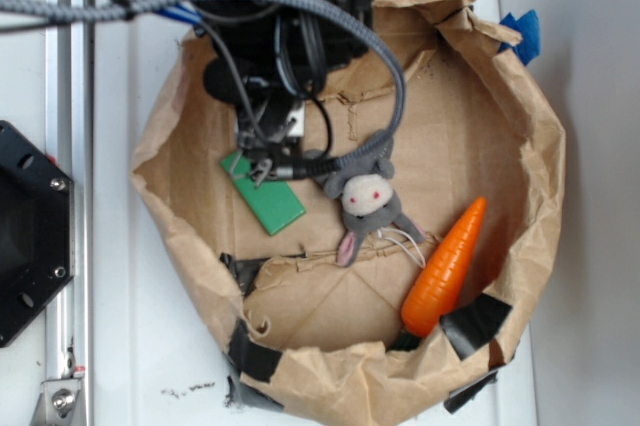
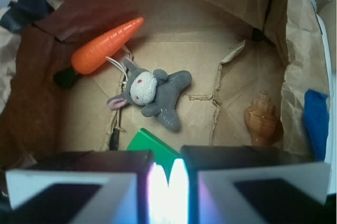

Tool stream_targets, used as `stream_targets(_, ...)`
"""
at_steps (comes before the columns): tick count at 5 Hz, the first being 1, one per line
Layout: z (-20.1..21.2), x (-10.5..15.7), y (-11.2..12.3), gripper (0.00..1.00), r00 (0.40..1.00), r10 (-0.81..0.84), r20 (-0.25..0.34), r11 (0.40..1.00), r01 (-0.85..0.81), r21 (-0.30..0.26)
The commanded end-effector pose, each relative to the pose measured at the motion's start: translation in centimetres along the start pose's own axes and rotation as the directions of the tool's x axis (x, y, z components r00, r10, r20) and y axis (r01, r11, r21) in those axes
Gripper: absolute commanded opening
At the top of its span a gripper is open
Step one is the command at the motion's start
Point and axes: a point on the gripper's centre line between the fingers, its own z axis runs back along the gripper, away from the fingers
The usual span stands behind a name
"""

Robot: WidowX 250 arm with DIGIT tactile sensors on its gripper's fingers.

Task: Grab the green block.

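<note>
The green block [image 1: 268,201] is a flat bright-green slab on the floor of the paper bag, left of the grey plush rabbit [image 1: 368,201]. My gripper [image 1: 263,171] is still high over the block's upper-left end. In the wrist view the green block [image 2: 150,142] lies on the bag floor beyond the narrow gap between my two fingers [image 2: 95,182]. The gripper [image 2: 168,182] has its jaws drawn close together, with white glare in the gap. The block's near end is hidden behind the fingers.
An orange plastic carrot [image 1: 447,266] lies right of the rabbit [image 2: 155,91]. A tan shell-shaped object [image 2: 261,119] sits by the bag's wall. The crumpled brown bag rim [image 1: 520,126] rings everything. A black mount [image 1: 30,236] stands outside on the left.
</note>
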Motion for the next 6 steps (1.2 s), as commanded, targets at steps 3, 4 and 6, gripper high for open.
stream_targets(3,-5.6,-0.5,-2.0,1.00,0.871,-0.486,-0.069,0.873,0.488,0.018)
stream_targets(4,-7.3,-1.1,-2.1,1.00,0.816,-0.569,-0.101,0.822,0.569,-0.037)
stream_targets(6,-8.5,-2.0,-2.6,1.00,0.739,-0.665,-0.112,0.746,0.664,-0.047)
